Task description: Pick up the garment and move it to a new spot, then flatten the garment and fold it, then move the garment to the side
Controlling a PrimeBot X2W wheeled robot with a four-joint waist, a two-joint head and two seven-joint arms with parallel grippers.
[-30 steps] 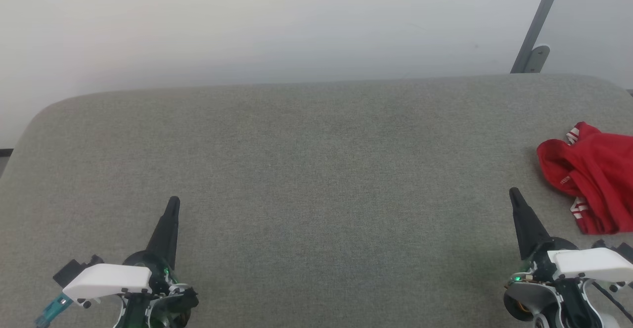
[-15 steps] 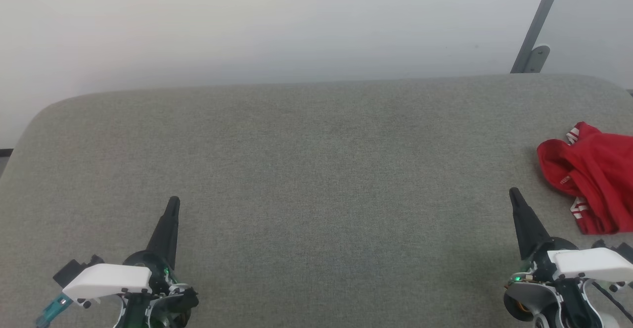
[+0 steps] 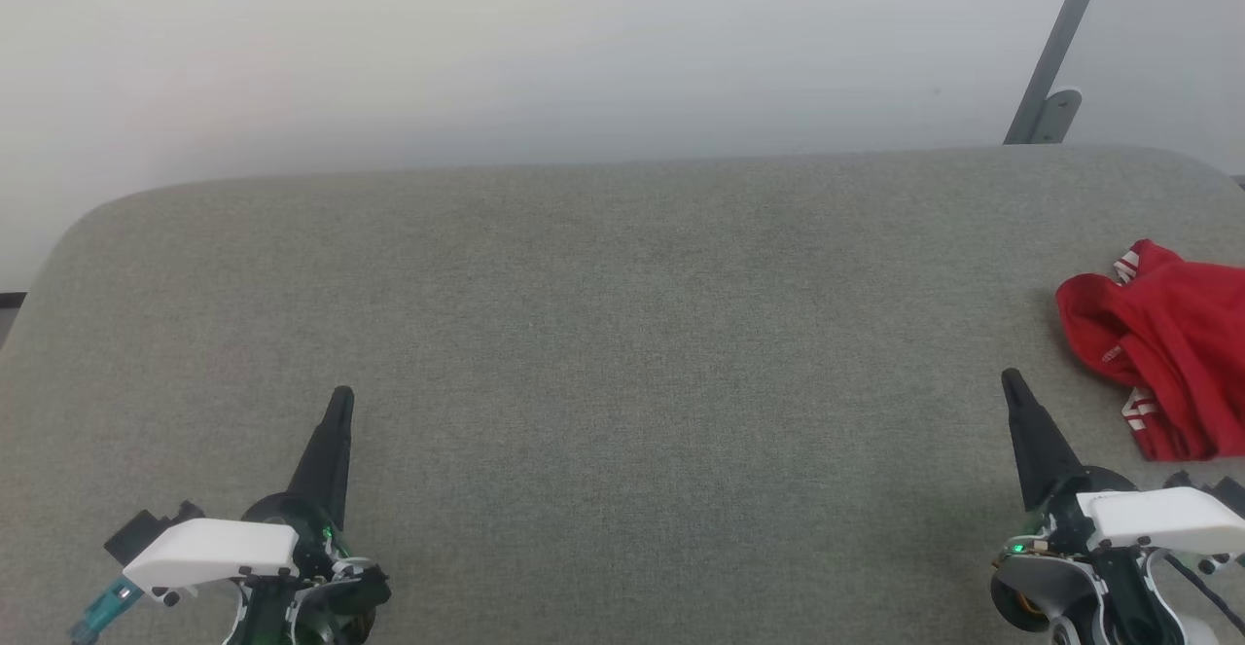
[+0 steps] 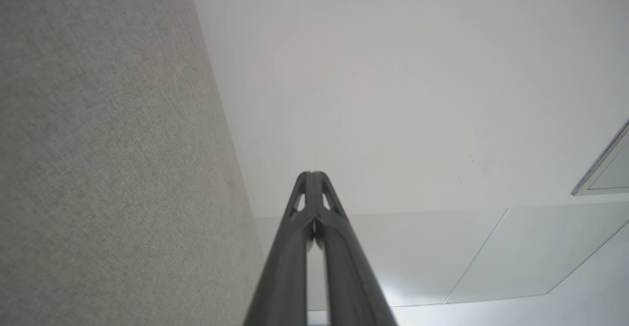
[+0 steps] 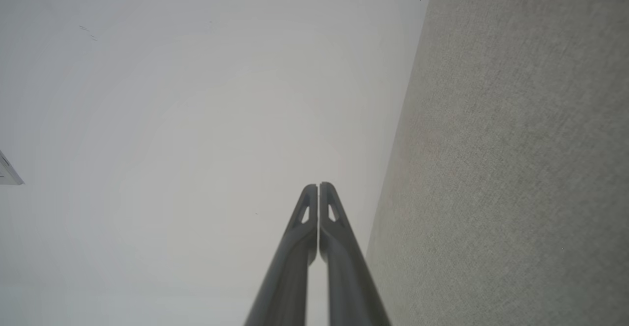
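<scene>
red garment white-striped trim, grey table

I find the surface open grey fabric from its left edge across the middle, giving passage between the left gripper and the right gripper. One obstacle lies on it: the crumpled garment at far right, near the right gripper. A slanted metal strut and the wall stand behind the far edge.
</scene>
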